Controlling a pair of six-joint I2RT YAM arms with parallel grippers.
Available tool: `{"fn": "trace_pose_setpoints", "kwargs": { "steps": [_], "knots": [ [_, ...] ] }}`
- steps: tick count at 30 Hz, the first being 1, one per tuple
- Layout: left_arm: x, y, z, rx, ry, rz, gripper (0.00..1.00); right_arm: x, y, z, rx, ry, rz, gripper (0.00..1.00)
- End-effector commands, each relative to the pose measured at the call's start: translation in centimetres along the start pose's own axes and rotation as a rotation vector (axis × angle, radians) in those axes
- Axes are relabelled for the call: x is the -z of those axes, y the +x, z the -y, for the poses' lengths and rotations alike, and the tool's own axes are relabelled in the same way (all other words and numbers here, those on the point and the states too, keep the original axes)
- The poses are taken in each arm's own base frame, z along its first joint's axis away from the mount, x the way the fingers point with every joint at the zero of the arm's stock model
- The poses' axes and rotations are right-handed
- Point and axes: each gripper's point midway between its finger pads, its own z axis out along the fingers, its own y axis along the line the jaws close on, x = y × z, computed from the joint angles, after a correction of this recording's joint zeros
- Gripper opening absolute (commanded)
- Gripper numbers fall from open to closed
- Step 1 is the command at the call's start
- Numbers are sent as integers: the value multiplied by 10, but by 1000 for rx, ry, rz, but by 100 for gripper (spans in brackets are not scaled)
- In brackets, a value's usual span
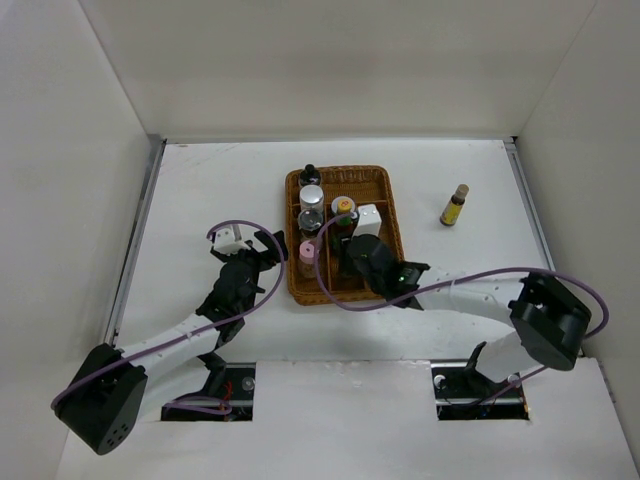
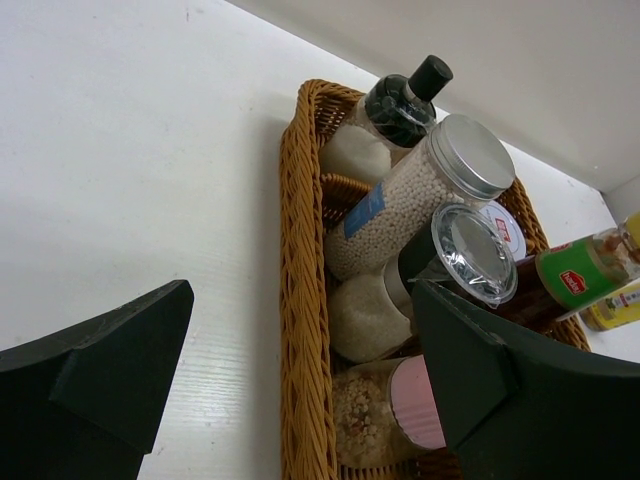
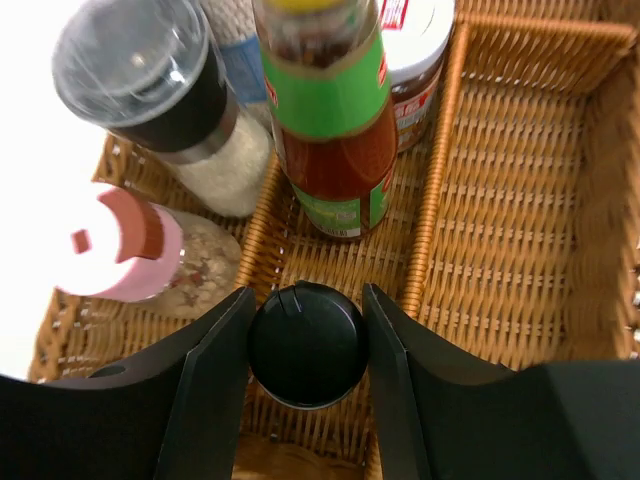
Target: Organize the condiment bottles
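Right gripper (image 3: 307,320): clamped on the black-capped bottle (image 3: 307,350), one finger at each side of its cap, within the middle lane of the wicker tray (image 3: 520,200); left gripper (image 2: 300,300): jaws spread wide, holding nothing, just outside the tray's left wall; table (image 1: 200,190): white, beneath both arms; red-sauce bottle (image 3: 335,130), green label: upright just ahead of the right gripper, same lane; silver-lidded jar (image 2: 420,190) of white beads: ahead of the left gripper, in the tray's left lane; clear-topped grinder (image 3: 170,100): ahead and left of the right gripper; pink-capped jar (image 3: 130,250): immediately left of the right gripper, across the divider; tan-capped bottle (image 1: 455,205), yellow label: on the table outside the tray, well apart to the right gripper's right.
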Motion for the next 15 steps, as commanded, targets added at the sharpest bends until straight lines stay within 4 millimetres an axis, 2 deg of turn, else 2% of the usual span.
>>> {"fn": "trace_pose_setpoints", "kwargs": {
  "steps": [1,4,6,9,12,15],
  "knots": [
    [0,-8,5,31,22,30,92,-5,-19,-15,-63,-36,79,40],
    [-1,-8,5,31,22,30,92,-4,-7,-18,-53,-38,63,46],
    [-2,-7,4,28,19,27,92,-2,-7,-17,-60,-39,64,63],
    [-2,-7,6,29,22,27,92,2,-11,-16,-54,-42,68,78],
    [-2,-6,4,27,17,25,92,9,-20,-16,-61,-50,82,81],
    [-1,-8,6,31,24,30,92,24,-38,-8,-73,-48,119,81]
  ]
}}
